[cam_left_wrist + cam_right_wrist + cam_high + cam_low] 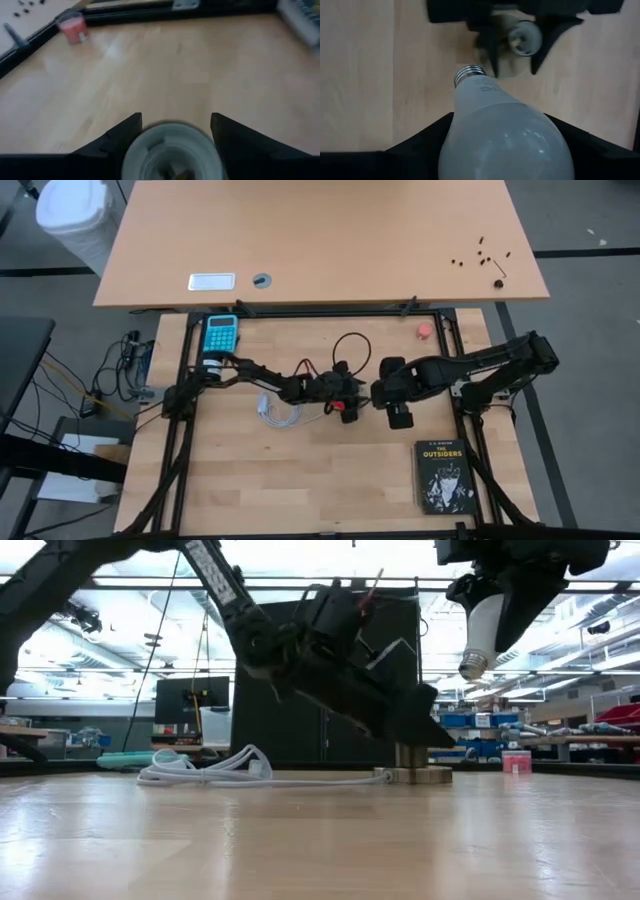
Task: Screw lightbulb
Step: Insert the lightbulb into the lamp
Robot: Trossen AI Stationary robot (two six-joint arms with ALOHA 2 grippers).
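**Operator:** I'm starting from the near edge of the worktop (300,470); a black book (441,476) lies flat by the right corner, well apart from both arms; nothing touches it.

**Observer:** And the middle?

**Operator:** My right gripper (495,150) hangs above the worktop, clear of the surface; its fingers (415,145) are closed on the lightbulb (502,135), gripping the white glass, one finger on each side; the greyish screw base points down and away from the wrist. In the low view the lightbulb (482,630) hangs tilted, above and just to one side of the socket (412,772), not touching it.

**Observer:** The left one?

**Operator:** My left gripper (175,137) is low at the worktop, facing the right one; its fingers (117,140) sit partly open on either side of the round silvery socket (172,152); I cannot tell whether they press it or merely flank it. The white cord (215,768) lies coiled on the worktop beside the left arm.

**Observer:** Farther back?

**Operator:** A small pink-red round object (424,330) stands near the far right rail; a blue calculator (220,333) lies at the far left; beyond them a second tabletop carries a few small dark screws (482,252).
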